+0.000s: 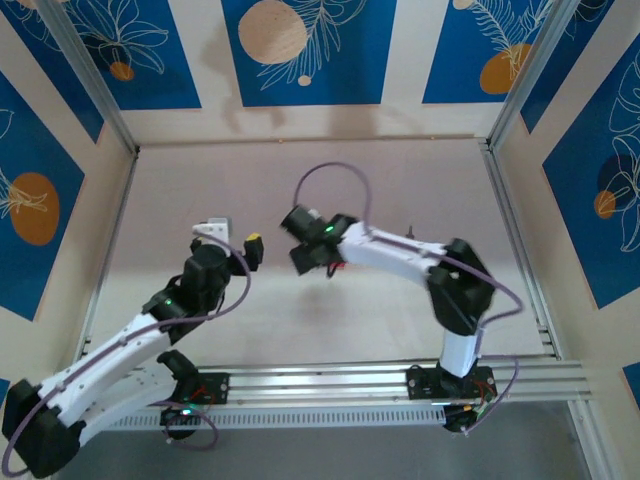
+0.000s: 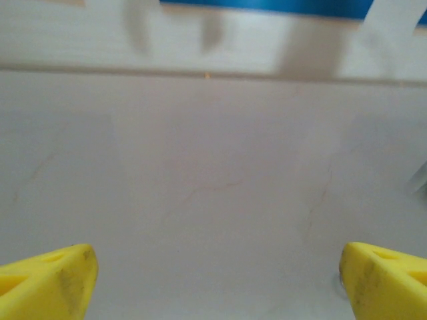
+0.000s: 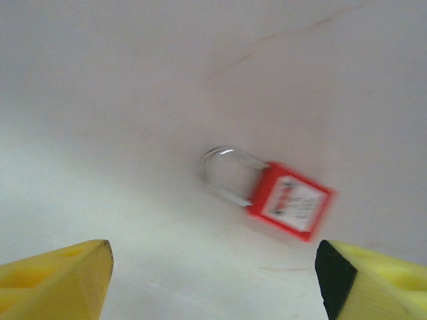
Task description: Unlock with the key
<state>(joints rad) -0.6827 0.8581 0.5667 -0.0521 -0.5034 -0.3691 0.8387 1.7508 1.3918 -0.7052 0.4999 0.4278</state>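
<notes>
The red padlock (image 3: 291, 200) lies flat on the pale table (image 3: 133, 100), its silver shackle (image 3: 225, 175) pointing left; the picture is blurred. My right gripper (image 3: 213, 267) hovers over it, open, with the yellow fingers (image 3: 60, 280) wide apart and nothing between them; the padlock sits just beyond the right fingertip. In the top view the right gripper (image 1: 300, 245) is at the table's middle, facing the left gripper (image 1: 232, 238). My left gripper (image 2: 217, 267) is open over bare table. The key is at the table's right, partly hidden by my right forearm.
Patterned blue and cream walls (image 1: 300, 50) close off the table at the back and both sides. A metal rail (image 1: 380, 380) runs along the near edge between the arm bases. Bare tabletop (image 1: 420, 180) stretches behind both grippers.
</notes>
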